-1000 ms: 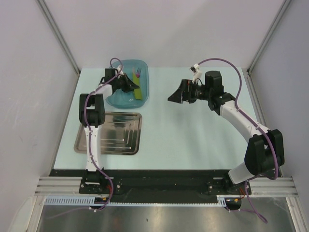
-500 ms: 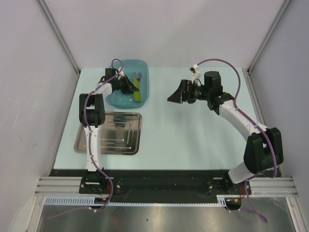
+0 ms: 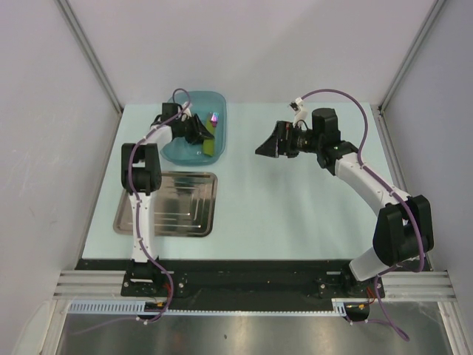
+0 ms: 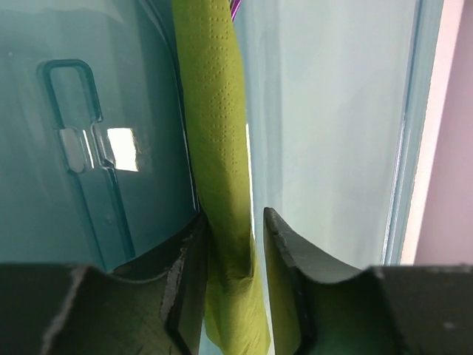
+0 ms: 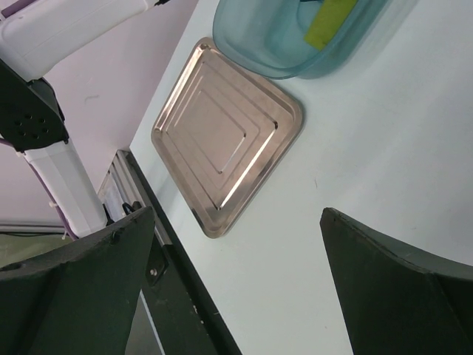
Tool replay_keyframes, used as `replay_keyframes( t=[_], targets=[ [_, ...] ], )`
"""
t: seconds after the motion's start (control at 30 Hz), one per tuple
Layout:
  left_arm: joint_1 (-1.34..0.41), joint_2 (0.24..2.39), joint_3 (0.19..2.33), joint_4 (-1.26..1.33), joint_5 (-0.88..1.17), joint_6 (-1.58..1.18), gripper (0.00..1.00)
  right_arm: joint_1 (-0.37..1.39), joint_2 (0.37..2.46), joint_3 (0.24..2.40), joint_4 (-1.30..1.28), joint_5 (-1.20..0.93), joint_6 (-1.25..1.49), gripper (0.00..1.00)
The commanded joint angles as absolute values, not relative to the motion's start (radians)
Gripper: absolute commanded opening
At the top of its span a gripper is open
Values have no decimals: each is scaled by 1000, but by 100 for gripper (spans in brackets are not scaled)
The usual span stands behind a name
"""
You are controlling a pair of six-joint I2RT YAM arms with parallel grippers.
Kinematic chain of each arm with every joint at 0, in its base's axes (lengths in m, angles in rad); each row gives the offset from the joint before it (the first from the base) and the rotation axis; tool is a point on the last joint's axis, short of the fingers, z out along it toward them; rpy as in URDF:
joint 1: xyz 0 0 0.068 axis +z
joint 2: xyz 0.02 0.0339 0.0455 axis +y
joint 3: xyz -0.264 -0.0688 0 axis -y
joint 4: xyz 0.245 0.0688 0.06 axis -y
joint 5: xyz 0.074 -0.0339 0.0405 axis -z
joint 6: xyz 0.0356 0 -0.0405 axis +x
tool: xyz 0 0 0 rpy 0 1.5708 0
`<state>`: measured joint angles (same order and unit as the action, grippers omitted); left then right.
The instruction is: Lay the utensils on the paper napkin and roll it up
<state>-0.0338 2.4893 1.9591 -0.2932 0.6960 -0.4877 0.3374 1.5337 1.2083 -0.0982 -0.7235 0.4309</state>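
The olive-green paper napkin [image 4: 214, 111] lies folded in the teal plastic basin [image 3: 215, 99]; it also shows in the top view [image 3: 210, 145] and the right wrist view [image 5: 329, 21]. My left gripper [image 4: 233, 218] reaches into the basin [image 4: 89, 185] and its narrow jaws are parted around the napkin's near end. It shows in the top view [image 3: 199, 129] too. Purple utensil handles [image 3: 213, 117] show at the basin's far side, just a tip in the left wrist view [image 4: 235, 9]. My right gripper [image 3: 264, 148] hangs wide open and empty above the table's middle [image 5: 236, 214].
A steel tray [image 3: 166, 203] lies on the table in front of the basin, near the left arm; it also shows in the right wrist view [image 5: 222, 140], as does the basin [image 5: 259, 52]. The table's black front edge runs below the tray.
My left gripper has shifted slightly deeper into the basin, and the napkin has bunched up at its jaws. The purple handles now show more clearly. The right arm barely moved.
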Motion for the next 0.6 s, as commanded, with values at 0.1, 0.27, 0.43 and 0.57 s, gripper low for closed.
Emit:
replay_keyframes(
  t=[0.1, 0.27, 0.43, 0.57],
  targets=[
    [-29, 2352, 1911, -308, 540, -402, 47, 348, 1506, 1255, -83, -741, 422, 100],
    [-35, 2298, 1896, -316, 502, -385, 57, 353, 1491, 1256, -84, -742, 420, 100],
    [-37, 2252, 1875, -310, 454, -377, 59, 356, 1485, 1266, -90, -750, 416, 100],
    [-37, 2212, 1853, -313, 411, -339, 55, 356, 1480, 1267, -89, -753, 414, 100]
  ],
)
